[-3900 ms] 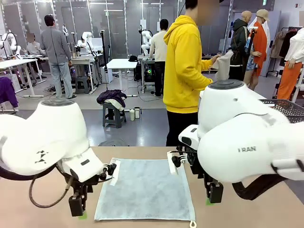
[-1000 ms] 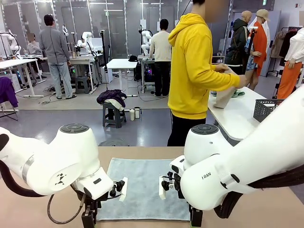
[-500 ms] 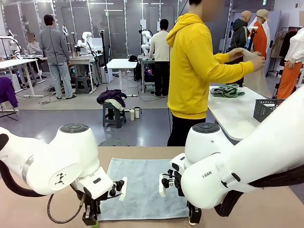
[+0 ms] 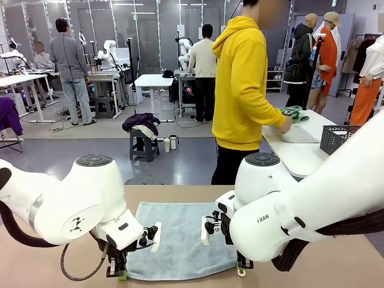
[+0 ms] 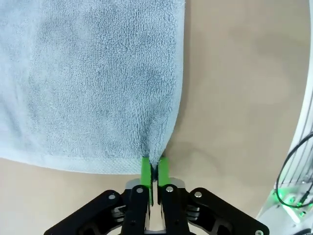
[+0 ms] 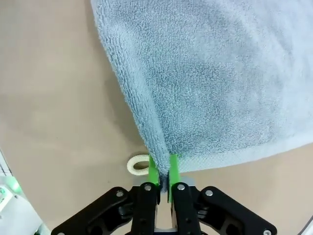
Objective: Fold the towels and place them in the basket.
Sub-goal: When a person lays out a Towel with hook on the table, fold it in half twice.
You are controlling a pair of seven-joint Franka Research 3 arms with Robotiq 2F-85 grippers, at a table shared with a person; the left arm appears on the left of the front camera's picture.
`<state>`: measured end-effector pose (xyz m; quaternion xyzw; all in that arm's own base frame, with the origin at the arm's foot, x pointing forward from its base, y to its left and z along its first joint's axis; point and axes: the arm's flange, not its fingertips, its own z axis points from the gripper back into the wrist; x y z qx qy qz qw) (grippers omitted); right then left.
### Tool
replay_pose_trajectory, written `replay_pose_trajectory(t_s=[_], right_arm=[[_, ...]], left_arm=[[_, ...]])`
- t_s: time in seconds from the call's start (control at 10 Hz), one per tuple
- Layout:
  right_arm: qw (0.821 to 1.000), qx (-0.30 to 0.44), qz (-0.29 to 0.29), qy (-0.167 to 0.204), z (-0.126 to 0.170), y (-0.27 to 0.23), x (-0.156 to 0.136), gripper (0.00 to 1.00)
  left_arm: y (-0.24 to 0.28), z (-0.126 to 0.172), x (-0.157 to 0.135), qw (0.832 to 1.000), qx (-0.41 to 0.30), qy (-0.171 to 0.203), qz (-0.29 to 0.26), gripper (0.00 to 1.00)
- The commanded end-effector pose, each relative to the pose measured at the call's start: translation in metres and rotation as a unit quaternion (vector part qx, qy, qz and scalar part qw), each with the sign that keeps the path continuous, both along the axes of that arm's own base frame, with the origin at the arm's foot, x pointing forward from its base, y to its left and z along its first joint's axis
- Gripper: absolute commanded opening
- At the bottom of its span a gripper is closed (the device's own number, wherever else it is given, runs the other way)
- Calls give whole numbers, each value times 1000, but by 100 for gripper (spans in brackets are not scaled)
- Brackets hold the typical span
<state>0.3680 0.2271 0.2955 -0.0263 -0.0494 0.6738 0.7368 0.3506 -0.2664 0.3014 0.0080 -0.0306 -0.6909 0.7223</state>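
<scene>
Towel (image 4: 180,237), one, each near corner clamped in left pincer (image 5: 155,165), right pincer (image 6: 163,164).

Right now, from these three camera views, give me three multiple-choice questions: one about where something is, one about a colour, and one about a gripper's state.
1. Where is the towel?
A. Spread on the tan table
B. On the floor
C. On a stool

2. What colour is the towel?
A. Green
B. White
C. Light grey-blue

3. What is the left gripper doing?
A. Hanging open above the towel
B. Shut on a corner of the towel
C. Resting on bare table, away from the towel

Answers:
1. A, since bare tan tabletop borders the towel in both wrist views.
2. C, since the terry cloth reads pale grey-blue in every view.
3. B, since the left wrist view shows it closed with the towel's corner pinched between its fingers.
</scene>
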Motion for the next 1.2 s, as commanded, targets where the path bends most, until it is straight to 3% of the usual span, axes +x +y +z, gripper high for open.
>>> replay_pose_trajectory(t_s=[0.0,1.0,1.1], right_arm=[[1000,-1,-18,10,-10,-5,-14,0],[998,45,-47,8,42,-7,-25,0],[999,34,-39,1,39,2,-7,0]], left_arm=[[1,0,-4,1000,5,-7,9,0],[10,42,-9,1000,-11,-18,-5,0],[11,42,-8,1000,-10,-24,-9,0]])
